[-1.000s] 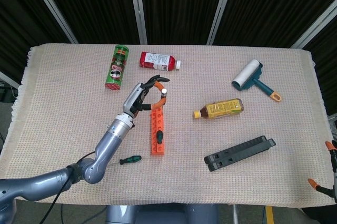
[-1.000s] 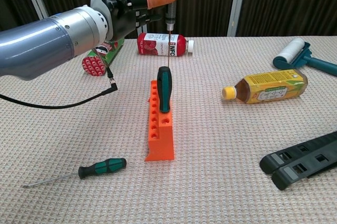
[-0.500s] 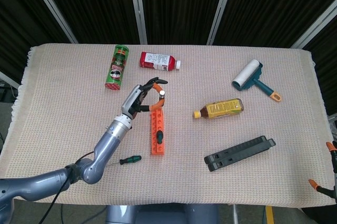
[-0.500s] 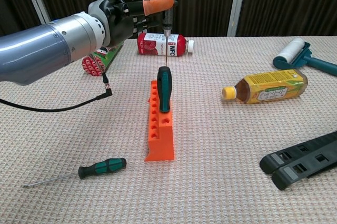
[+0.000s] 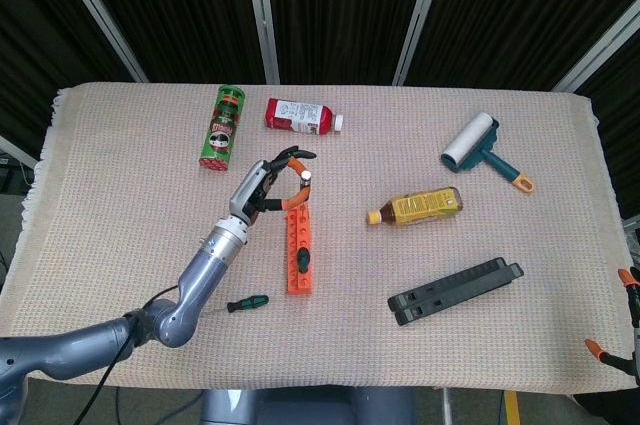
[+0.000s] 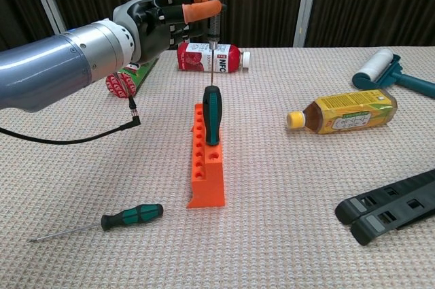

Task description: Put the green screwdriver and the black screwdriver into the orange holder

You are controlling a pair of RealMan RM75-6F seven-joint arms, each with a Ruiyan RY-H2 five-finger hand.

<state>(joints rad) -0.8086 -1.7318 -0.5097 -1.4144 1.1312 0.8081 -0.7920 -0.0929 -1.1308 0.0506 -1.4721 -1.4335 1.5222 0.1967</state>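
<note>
The orange holder (image 5: 298, 240) (image 6: 204, 187) lies mid-table, pointing away from me. A screwdriver with a green-and-black handle (image 5: 303, 261) (image 6: 213, 115) stands in its near end. A second green-and-black screwdriver (image 5: 247, 302) (image 6: 132, 216) lies flat on the cloth, near left of the holder. My left hand (image 5: 265, 188) (image 6: 153, 20) pinches a slim screwdriver by its silver knurled top (image 5: 307, 177) (image 6: 215, 10), upright over the holder's far end; its lower tip is hidden behind the standing handle. Only orange-capped fingertips (image 5: 628, 283) of my right hand show, spread apart, holding nothing, over the table's right edge.
A green can (image 5: 222, 127) and a red bottle (image 5: 300, 116) lie behind the holder. A yellow bottle (image 5: 420, 206), a lint roller (image 5: 480, 148) and a black plastic rack (image 5: 455, 290) lie to its right. A black cable (image 6: 129, 124) dangles from my left arm.
My left hand has lowered the slim screwdriver a little and shifted it slightly left over the holder's far end. Nothing else has moved.
</note>
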